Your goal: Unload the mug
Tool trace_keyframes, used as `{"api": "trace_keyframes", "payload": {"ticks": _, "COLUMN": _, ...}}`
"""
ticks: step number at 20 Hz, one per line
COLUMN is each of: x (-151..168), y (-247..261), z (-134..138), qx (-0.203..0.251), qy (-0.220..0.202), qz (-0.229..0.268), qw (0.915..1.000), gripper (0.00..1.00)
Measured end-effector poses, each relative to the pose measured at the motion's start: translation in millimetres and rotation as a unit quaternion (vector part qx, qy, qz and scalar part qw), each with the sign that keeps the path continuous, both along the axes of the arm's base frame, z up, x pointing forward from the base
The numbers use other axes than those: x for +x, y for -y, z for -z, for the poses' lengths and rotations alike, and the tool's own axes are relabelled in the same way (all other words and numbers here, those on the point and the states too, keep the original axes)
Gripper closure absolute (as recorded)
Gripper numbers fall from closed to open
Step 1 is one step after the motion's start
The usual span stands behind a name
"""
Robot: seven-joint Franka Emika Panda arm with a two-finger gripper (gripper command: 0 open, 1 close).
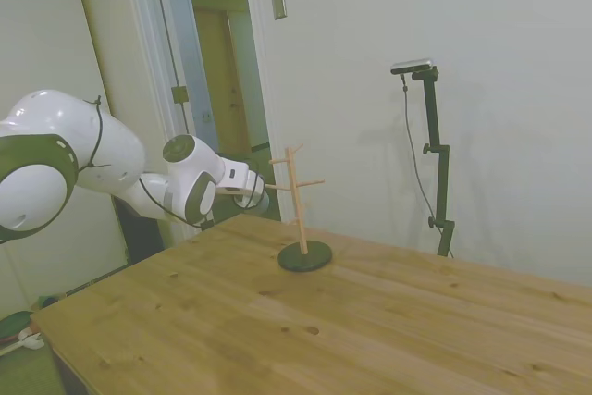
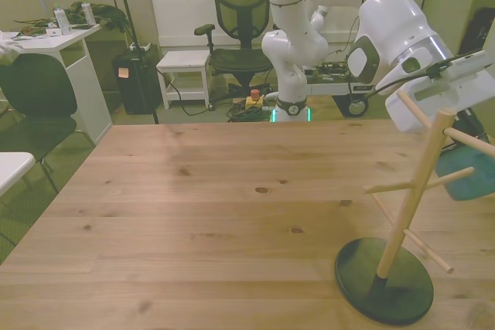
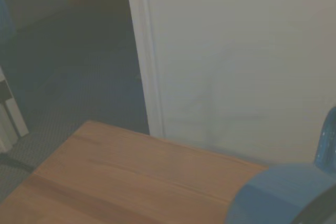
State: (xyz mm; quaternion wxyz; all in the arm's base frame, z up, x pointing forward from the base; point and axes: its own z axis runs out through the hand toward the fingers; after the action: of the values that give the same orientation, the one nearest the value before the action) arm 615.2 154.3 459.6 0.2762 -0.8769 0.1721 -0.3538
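Just beneath the jaws, the mug (image 2: 476, 185) hangs level with the rack's (image 2: 410, 200) upper pegs, tabletop (image 2: 232, 214) well below, and I cannot tell whether the jaws pinch it.

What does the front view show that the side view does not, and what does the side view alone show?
Front view only: a black office chair and a white desk. Side view only: a doorway and a wall plate. Both: the peg rack on its dark round base, the wooden table, the white arm, and the light-blue mug, at the front view's right edge, behind the peg rack.
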Motion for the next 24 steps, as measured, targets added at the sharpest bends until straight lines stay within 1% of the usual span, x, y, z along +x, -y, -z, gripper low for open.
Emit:
{"api": "trace_keyframes", "payload": {"ticks": 6, "x": -24, "y": -16, "z": 16, "qx": -0.015, "qy": -0.018, "qz": -0.02, "qw": 0.9995, "gripper": 1.0}}
{"api": "trace_keyframes", "payload": {"ticks": 11, "x": -55, "y": -13, "z": 25, "qx": -0.036, "qy": -0.034, "qz": -0.013, "qw": 0.9987, "gripper": 1.0}}
{"api": "trace_keyframes", "payload": {"ticks": 14, "x": -69, "y": -5, "z": 30, "qx": -0.04, "qy": -0.048, "qz": 0.015, "qw": 0.9979, "gripper": 1.0}}
{"api": "trace_keyframes", "payload": {"ticks": 17, "x": -76, "y": 9, "z": 37, "qx": -0.045, "qy": -0.072, "qz": 0.054, "qw": 0.995, "gripper": 1.0}}
{"api": "trace_keyframes", "payload": {"ticks": 22, "x": -81, "y": 26, "z": 52, "qx": -0.048, "qy": -0.127, "qz": 0.096, "qw": 0.9862, "gripper": 1.0}}
{"api": "trace_keyframes", "payload": {"ticks": 24, "x": -85, "y": 24, "z": 56, "qx": -0.046, "qy": -0.15, "qz": 0.103, "qw": 0.9823, "gripper": 1.0}}
